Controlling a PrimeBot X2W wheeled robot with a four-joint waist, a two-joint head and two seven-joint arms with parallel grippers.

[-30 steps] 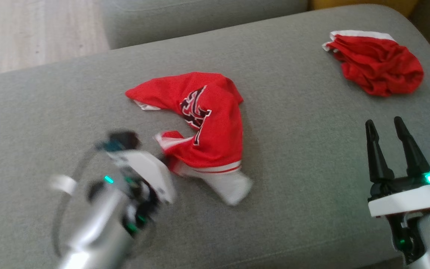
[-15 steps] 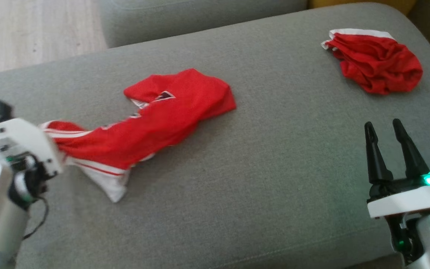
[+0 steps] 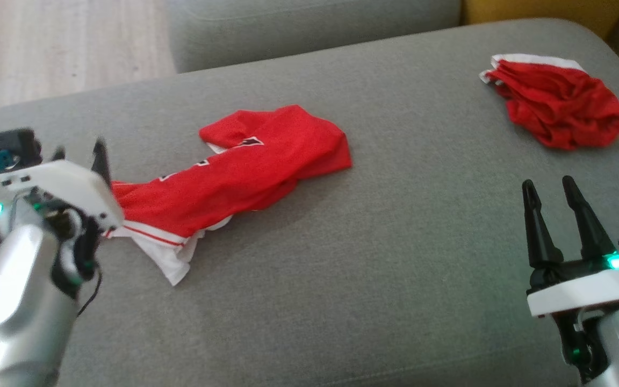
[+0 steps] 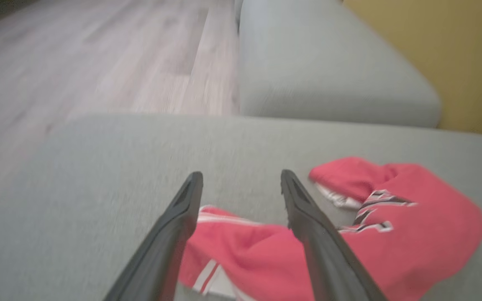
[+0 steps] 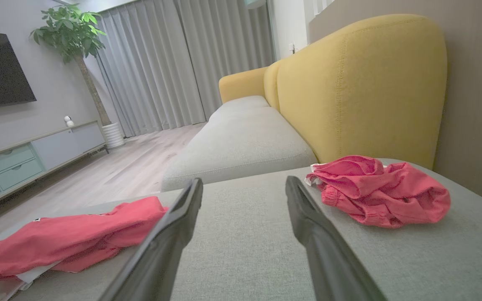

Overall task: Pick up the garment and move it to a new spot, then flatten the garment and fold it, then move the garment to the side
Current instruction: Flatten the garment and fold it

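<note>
A red jersey (image 3: 245, 172) with white trim and a dark print lies stretched out and rumpled on the grey sofa cushion (image 3: 395, 252). Its white-striped end reaches my left gripper (image 3: 79, 149) at the left. In the left wrist view this gripper (image 4: 242, 174) is open, and the jersey (image 4: 412, 234) lies on the cushion below and between its fingers, which do not pinch it. At the lower right my right gripper (image 3: 547, 184) is open and holds nothing, well away from the jersey. The right wrist view shows the jersey (image 5: 69, 238) to the left of that gripper (image 5: 244, 180).
A second red garment (image 3: 559, 110) lies bunched at the cushion's far right corner, also seen as a heap (image 5: 383, 192) in the right wrist view. Another grey cushion (image 3: 299, 21) sits behind. A yellow backrest (image 5: 358, 83) runs along the right. Wooden floor (image 3: 46, 43) lies beyond the left edge.
My left gripper pulled the jersey's striped end leftward, stretching it out, and has since opened and let the cloth drop. The head camera shifted slightly. The right arm stayed still.
</note>
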